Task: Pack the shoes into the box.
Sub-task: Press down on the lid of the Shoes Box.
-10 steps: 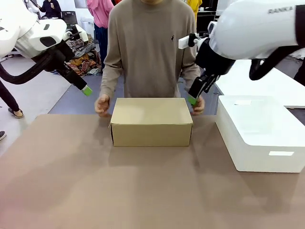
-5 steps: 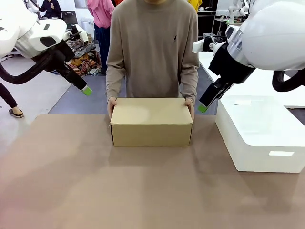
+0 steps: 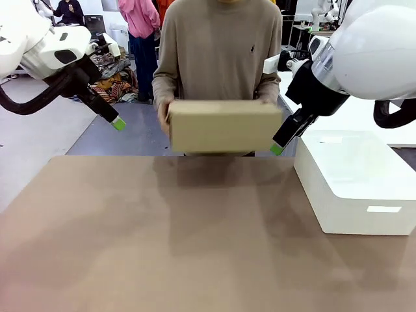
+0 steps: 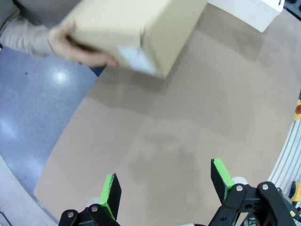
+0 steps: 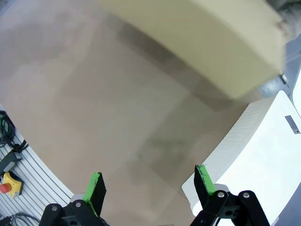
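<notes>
The brown cardboard box is closed and held in the air above the table's far edge by the person's two hands. The same box shows at the top of the left wrist view, and blurred as the box in the right wrist view. The shoes are out of view. My left gripper hangs open at the far left, high over the table's edge; its green pads stand wide apart. My right gripper is open just right of the box, with nothing between its fingers.
A big white rounded box stands on the right side of the brown table. The person stands at the far edge. A red stop button sits beside the table's rail.
The person took hold of the box and lifted it off the table. My right gripper drew back to the right, away from the box, and finished opening. The left arm stayed still.
</notes>
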You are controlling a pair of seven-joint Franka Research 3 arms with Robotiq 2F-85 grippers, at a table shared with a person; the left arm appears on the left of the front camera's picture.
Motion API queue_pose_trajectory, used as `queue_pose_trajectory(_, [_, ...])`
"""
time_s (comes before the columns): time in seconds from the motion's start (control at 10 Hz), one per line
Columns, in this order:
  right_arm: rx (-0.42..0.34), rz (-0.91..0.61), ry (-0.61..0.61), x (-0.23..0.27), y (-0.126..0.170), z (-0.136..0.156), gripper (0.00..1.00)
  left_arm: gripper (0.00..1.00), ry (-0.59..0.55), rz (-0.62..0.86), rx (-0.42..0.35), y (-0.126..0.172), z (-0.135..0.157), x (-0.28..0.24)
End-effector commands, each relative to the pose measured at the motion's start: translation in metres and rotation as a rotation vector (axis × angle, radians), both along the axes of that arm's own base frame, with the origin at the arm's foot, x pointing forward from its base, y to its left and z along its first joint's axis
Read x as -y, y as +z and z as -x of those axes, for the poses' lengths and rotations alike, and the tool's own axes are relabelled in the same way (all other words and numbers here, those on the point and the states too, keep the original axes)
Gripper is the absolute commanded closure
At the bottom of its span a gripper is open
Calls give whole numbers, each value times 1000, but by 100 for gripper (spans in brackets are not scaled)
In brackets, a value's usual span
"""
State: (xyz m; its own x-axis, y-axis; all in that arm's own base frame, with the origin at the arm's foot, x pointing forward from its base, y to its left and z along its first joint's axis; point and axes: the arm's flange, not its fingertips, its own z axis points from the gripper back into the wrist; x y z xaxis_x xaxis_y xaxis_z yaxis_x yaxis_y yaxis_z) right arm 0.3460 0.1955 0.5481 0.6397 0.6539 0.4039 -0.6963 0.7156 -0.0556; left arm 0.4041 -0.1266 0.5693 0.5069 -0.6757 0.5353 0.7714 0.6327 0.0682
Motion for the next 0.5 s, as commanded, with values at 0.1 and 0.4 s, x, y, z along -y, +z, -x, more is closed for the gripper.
queue_pose_trajectory(0.1, [-2,-1,-4,0,1,-2,0,0,13,-11,-9,3,0,-1])
queue_pose_trajectory(0.4, [-2,-1,-4,0,1,-2,0,0,13,-11,-9,3,0,-1])
